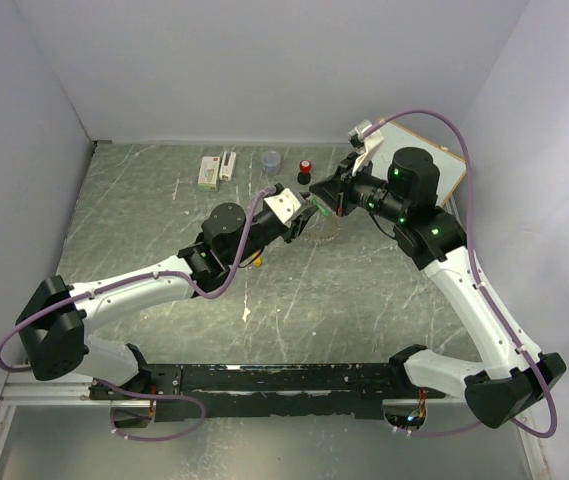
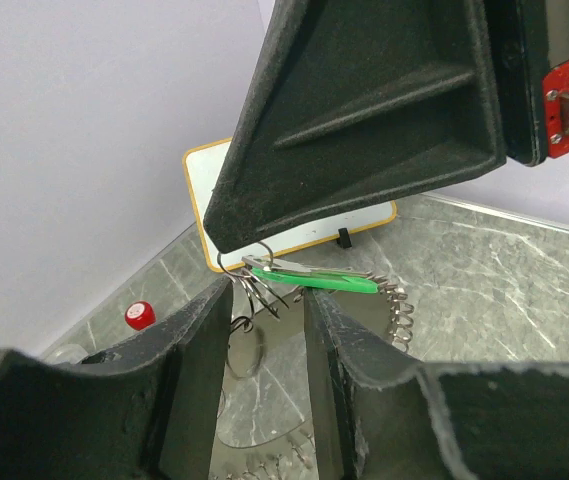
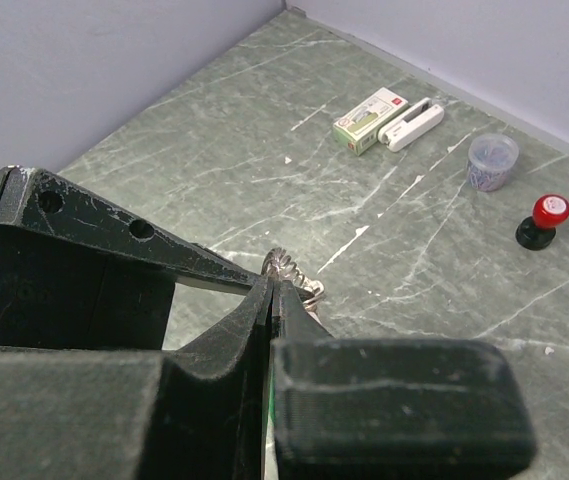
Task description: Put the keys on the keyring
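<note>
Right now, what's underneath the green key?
Under the green key hangs the metal fringe of the keyring, then the grey table. The left pincer's fingers cover most of the ring and the table below it.

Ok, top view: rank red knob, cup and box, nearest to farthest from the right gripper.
From the right gripper:
1. Red knob, just beyond it.
2. Cup, farther left.
3. Box, farthest left.

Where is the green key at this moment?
The green key is pinched in the right gripper, raised above the table near its middle rear, right beside the keyring at the left gripper.
</note>
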Robot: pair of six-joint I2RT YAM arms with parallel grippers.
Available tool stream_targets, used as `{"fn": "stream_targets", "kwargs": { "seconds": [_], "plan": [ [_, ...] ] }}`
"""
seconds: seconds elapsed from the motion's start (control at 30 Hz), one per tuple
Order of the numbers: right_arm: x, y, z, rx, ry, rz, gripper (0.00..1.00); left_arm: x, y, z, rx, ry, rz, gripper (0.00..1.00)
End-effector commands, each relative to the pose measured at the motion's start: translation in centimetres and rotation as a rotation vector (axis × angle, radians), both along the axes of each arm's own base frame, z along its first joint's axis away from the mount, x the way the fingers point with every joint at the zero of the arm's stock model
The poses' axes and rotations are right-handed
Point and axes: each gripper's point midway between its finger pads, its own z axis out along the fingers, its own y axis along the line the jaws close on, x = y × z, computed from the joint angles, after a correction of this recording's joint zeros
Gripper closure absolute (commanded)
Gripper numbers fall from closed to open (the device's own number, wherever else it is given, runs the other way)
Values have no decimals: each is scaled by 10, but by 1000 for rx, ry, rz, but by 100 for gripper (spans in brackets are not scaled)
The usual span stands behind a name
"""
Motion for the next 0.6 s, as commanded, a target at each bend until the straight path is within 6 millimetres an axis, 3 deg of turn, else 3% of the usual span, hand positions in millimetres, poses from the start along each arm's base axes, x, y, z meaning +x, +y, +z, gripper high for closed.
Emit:
{"fn": "stream_targets", "kwargs": {
  "seconds": [0.0, 0.3, 0.57],
  "plan": [
    [-4, 1, 16, 41, -52, 17, 100, 2, 3, 29, -64, -39, 15, 55],
    [-6, 3, 12, 43, -42, 29, 100, 6, 5, 32, -74, -39, 42, 60],
    [-10, 2, 13, 43, -42, 34, 100, 15, 6, 26, -58, -9, 86, 91]
  ]
}}
